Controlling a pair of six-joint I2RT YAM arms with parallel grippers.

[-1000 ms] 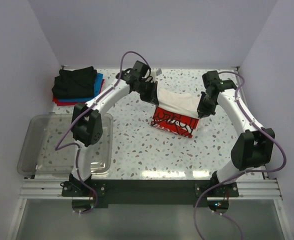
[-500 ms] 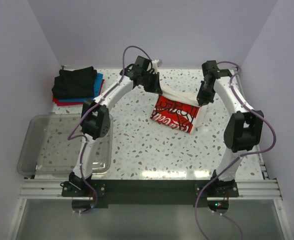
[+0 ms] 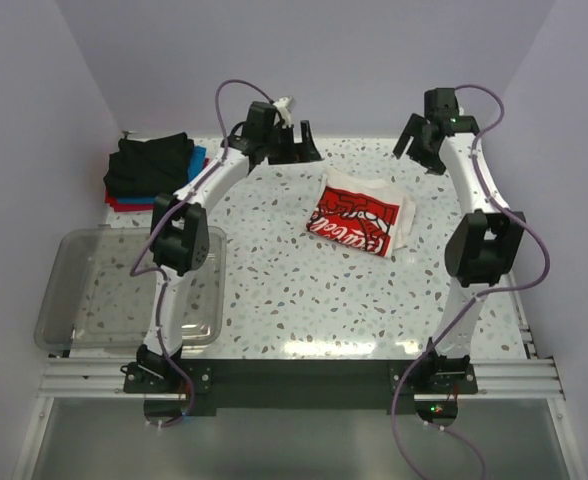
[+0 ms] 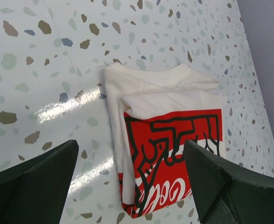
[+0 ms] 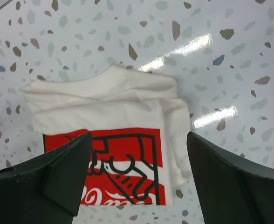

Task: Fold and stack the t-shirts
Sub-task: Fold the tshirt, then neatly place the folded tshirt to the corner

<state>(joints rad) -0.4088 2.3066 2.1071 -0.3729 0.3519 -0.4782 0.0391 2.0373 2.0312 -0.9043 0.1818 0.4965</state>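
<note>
A white t-shirt (image 3: 360, 213) with a red printed graphic lies folded on the speckled table, right of centre, graphic side up. The left wrist view shows the folded shirt (image 4: 167, 135) below and between the fingers, and in the right wrist view the same shirt (image 5: 109, 130) lies flat. My left gripper (image 3: 296, 148) hangs open above the table behind the shirt's left side, holding nothing. My right gripper (image 3: 420, 142) hangs open behind its right side, also with nothing in it. A stack of folded t-shirts (image 3: 152, 168), black over blue and red, sits at the far left.
A clear plastic tub (image 3: 74, 300) stands at the near left, beside the left arm's base. Walls close in the table at the back and on both sides. Bare speckled table (image 3: 304, 300) lies in front of the white shirt.
Both grippers opened and let go of the white shirt's edge, then rose and drew back toward the far wall. The shirt dropped flat into its fold.
</note>
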